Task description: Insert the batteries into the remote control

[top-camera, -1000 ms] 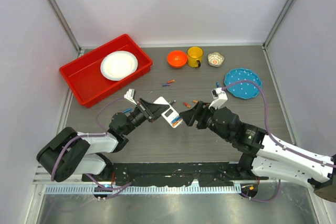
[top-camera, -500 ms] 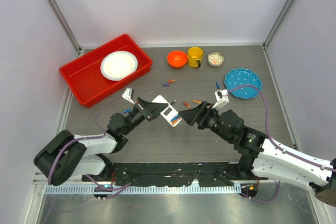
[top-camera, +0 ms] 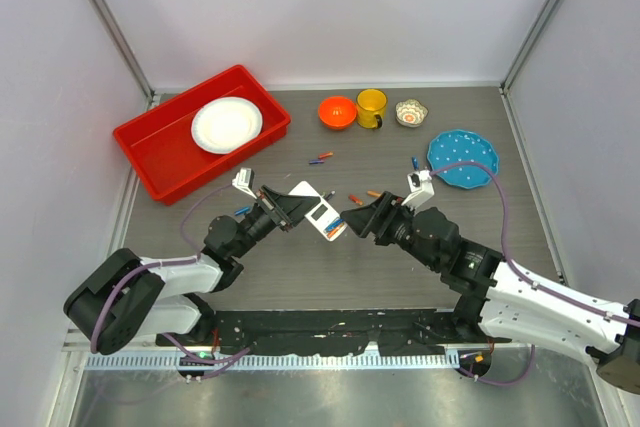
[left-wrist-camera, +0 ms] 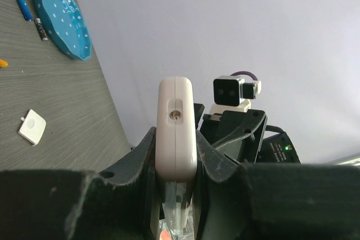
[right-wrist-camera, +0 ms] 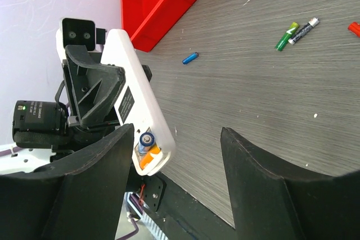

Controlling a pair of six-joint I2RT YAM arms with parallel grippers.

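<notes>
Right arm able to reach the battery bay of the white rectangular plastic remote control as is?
Likely yes: the open right claw faces the battery bay, nothing between; left claw grips the remote control.

A red rectangular plastic tray (top-camera: 155, 152) is sitting at the far left, with a white round plate (top-camera: 227, 124) lying in it. An orange bowl (top-camera: 338, 111), a yellow mug (top-camera: 372, 107) and a small patterned bowl (top-camera: 411, 112) are standing left to right along the far edge. A blue dotted plate (top-camera: 462, 157) is lying nearer, on the right. The small cylindrical batteries (top-camera: 320, 158) are lying scattered mid-table. The white rectangular remote control (top-camera: 325, 221) is hanging between the left gripper (top-camera: 297, 209) and the right gripper (top-camera: 352, 219).
</notes>
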